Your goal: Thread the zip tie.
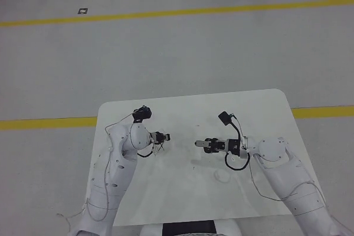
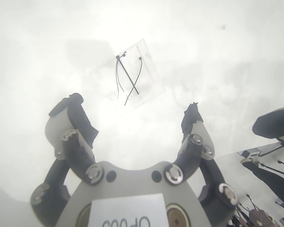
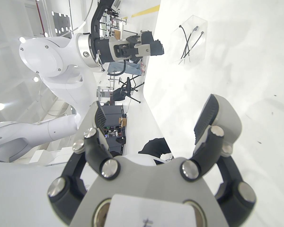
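Wide and empty, my left claw (image 2: pixel 132 109) and right claw (image 3: pixel 155 106) flank the zip ties (image 2: pixel 127 75), crossed in a clear box (image 2: pixel 152 83) at frame centre, perhaps four. I'd pinch one tail alone.

Looks like thin black plastic in the zip ties (image 2: pixel 127 73), clear glossy plastic in their box (image 2: pixel 151 81). Reads matt white and smooth across the worktop (image 2: pixel 215 60), faintly scuffed.

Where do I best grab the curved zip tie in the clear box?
Near its head, the curved zip tie lies apart from the other ties; lower down they cross. Come from above, jaws across the strap, since the clear box seems walled.
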Controlling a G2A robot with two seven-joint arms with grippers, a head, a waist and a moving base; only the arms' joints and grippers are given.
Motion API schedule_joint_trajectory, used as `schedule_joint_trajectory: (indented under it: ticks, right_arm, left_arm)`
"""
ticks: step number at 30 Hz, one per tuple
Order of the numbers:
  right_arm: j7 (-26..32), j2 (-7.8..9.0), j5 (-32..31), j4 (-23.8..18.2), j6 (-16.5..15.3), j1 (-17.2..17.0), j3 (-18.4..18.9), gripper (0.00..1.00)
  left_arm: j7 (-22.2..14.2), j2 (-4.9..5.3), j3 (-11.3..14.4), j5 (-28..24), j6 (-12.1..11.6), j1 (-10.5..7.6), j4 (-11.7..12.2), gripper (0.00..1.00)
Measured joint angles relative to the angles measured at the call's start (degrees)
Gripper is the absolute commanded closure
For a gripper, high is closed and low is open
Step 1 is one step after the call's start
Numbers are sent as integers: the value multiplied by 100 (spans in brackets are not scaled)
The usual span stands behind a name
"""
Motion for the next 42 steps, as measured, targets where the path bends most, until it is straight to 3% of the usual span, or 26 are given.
schedule_joint_trajectory:
  ticks: [4,7,15,18,19,22,23,25,27,30,36,42]
  right_arm:
    - [0,0,0,0,0,0,0,0]
    - [0,0,0,0,0,0,0,0]
    - [0,0,0,0,0,0,0,0]
    - [0,0,0,0,0,0,0,0]
    - [0,0,0,0,0,0,0,0]
    - [0,0,0,0,0,0,0,0]
    - [0,0,0,0,0,0,0,0]
    - [0,0,0,0,0,0,0,0]
    - [0,0,0,0,0,0,0,0]
    - [0,0,0,0,0,0,0,0]
    - [0,0,0,0,0,0,0,0]
    - [0,0,0,0,0,0,0,0]
  left_arm:
    - [0,-287,-133,54,0,-115,341,0]
    - [0,-372,-183,108,0,-148,349,0]
    - [0,-366,-179,106,0,-145,343,0]
    - [182,-343,-365,24,0,-19,284,0]
    - [214,-330,-424,0,0,36,214,5]
    - [162,-302,-498,-16,0,140,53,34]
    - [153,-296,-521,-21,0,168,7,36]
    - [160,-291,-551,-55,0,226,-68,51]
    - [179,-292,-539,-92,0,249,-87,56]
    - [209,-296,-508,-129,0,246,-62,63]
    - [243,-297,-432,-147,0,172,99,67]
    - [323,-325,-373,-154,0,5,485,68]
